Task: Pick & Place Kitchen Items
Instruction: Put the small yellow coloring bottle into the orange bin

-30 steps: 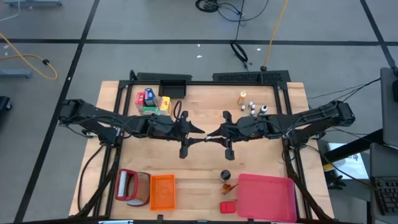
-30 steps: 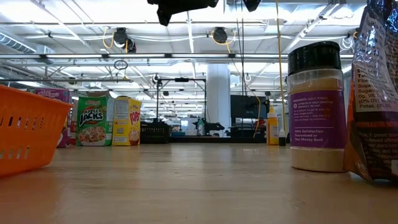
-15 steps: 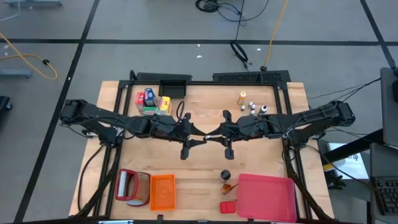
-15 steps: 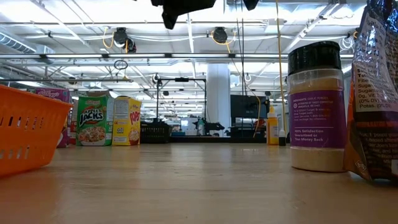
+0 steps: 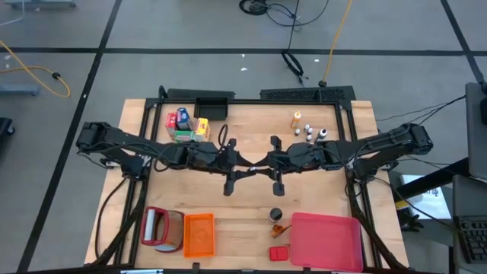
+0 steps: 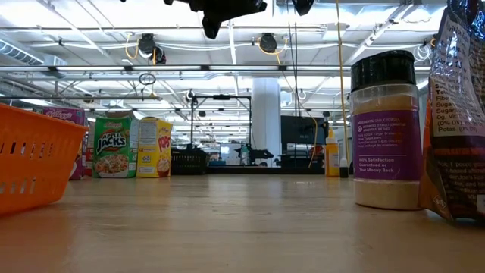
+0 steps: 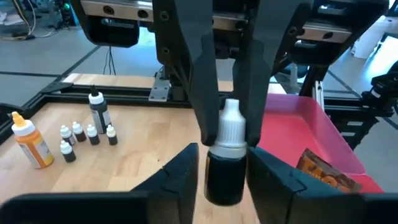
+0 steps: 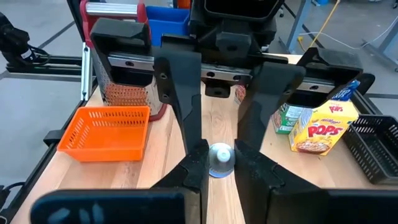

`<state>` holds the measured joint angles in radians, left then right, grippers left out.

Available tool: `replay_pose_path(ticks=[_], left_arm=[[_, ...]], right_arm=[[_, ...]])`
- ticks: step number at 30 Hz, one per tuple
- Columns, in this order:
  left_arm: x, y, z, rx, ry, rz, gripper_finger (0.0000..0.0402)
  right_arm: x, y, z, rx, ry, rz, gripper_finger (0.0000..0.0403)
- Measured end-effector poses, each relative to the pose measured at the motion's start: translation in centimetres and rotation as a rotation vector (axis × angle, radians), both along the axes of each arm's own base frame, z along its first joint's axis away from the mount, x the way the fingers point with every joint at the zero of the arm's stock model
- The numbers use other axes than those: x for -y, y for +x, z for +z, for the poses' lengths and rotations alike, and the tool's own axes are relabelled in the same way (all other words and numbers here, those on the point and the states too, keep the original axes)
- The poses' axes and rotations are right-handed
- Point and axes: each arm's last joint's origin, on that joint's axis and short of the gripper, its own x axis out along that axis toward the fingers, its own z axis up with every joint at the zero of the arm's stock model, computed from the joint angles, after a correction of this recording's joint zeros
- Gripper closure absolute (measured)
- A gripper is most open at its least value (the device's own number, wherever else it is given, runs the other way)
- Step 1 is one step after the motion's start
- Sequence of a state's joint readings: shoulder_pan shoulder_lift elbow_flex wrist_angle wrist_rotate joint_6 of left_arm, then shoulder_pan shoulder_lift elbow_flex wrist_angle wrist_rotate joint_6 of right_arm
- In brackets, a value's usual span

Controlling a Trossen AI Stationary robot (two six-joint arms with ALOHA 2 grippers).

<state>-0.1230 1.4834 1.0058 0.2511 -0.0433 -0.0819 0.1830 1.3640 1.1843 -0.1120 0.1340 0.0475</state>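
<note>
Bright overhead ceiling lights (image 6: 91, 19), soft shadows, blurred near pincer fingers (image 7: 180, 180).

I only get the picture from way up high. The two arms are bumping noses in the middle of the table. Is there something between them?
Observer: Yes. A small bottle with a white cap and a dark body sits between them.
Operator: Who's got it?
Observer: The right end effector is shut on its cap end. The left end effector meets it at the dark end.
Operator: Is it sitting on the table?
Observer: No. From table height, both arms show only at the very top, well above the wooden table.
</note>
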Motion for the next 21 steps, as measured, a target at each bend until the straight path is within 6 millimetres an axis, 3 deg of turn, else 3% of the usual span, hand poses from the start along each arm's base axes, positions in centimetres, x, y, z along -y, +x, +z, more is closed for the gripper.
replay_pose_path(ticks=[6, 14, 21], left_arm=[[0.07, -0.02, -0.06, -0.007, 0.004, -0.025, 0.0359], [0.05, -0.06, -0.17, -0.019, -0.003, -0.009, 0.0351], [-0.02, -0.18, -0.59, -0.064, 0.004, 0.009, 0.0361]], right_arm=[[0.02, -0.01, -0.05, -0.005, 0.002, -0.001, 0.0358], [0.00, -0.01, -0.08, -0.007, -0.003, 0.005, 0.0356], [0.06, -0.17, -0.41, -0.045, -0.021, 0.007, 0.0324]])
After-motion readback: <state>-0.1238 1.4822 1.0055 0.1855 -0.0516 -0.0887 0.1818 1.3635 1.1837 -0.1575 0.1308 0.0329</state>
